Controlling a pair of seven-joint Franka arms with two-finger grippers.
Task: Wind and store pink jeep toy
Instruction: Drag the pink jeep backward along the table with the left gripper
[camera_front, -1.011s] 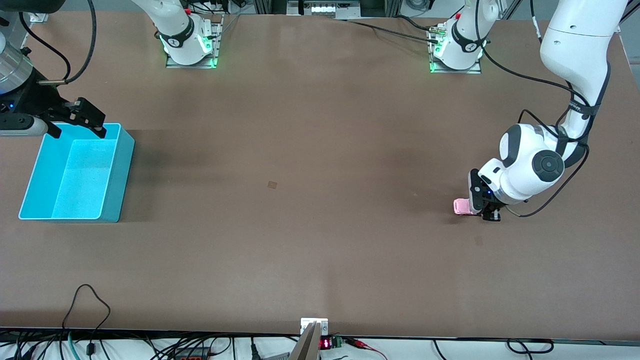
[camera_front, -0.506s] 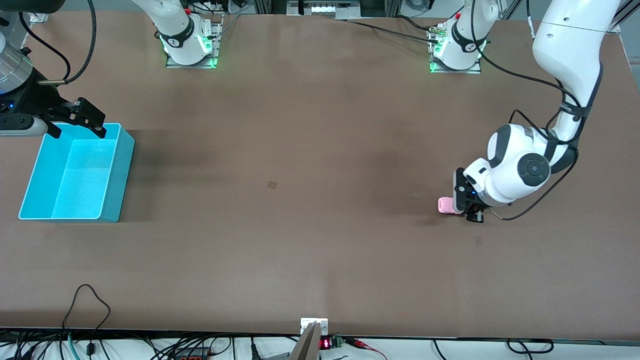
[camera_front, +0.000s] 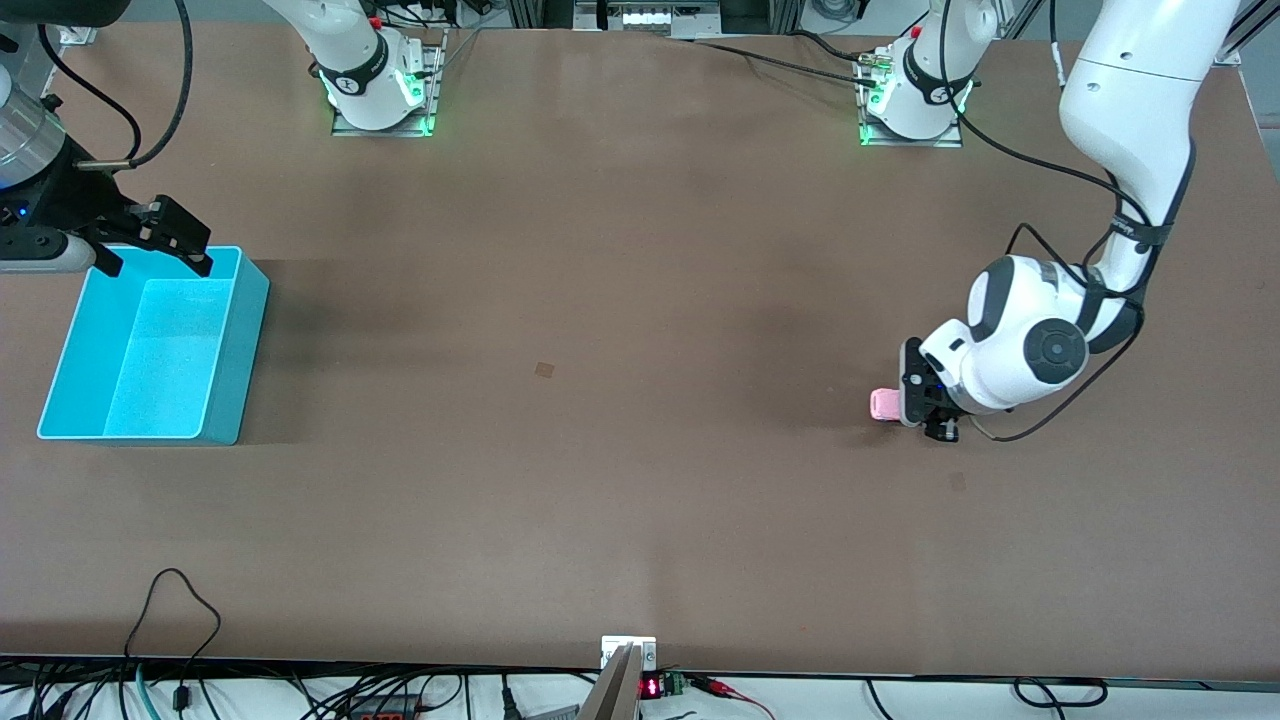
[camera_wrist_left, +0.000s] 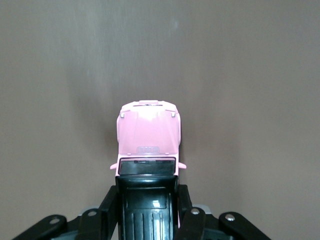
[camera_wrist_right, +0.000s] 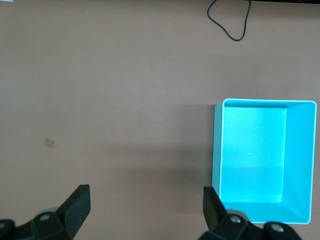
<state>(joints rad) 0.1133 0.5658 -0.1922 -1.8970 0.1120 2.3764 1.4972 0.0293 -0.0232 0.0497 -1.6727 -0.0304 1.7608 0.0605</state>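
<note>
The pink jeep toy (camera_front: 884, 405) is on the table at the left arm's end, its pink bonnet sticking out from the gripper. My left gripper (camera_front: 926, 412) is low at the table and shut on the jeep's black ribbed rear roof. In the left wrist view the jeep (camera_wrist_left: 148, 135) points away from the camera, with my left gripper (camera_wrist_left: 147, 207) clamped on both sides of its rear. My right gripper (camera_front: 155, 255) is open and empty above the farther edge of the turquoise bin (camera_front: 70, 350). In the right wrist view its fingers (camera_wrist_right: 77, 205) stand wide apart above the bare table beside the bin (camera_wrist_right: 300, 107).
The turquoise bin is empty and sits at the right arm's end of the table. A small square mark (camera_front: 544, 369) is on the table near its middle. Cables lie along the table's near edge (camera_front: 180, 600).
My left gripper has dragged the jeep along the table toward the right arm's end. The right arm has not moved.
</note>
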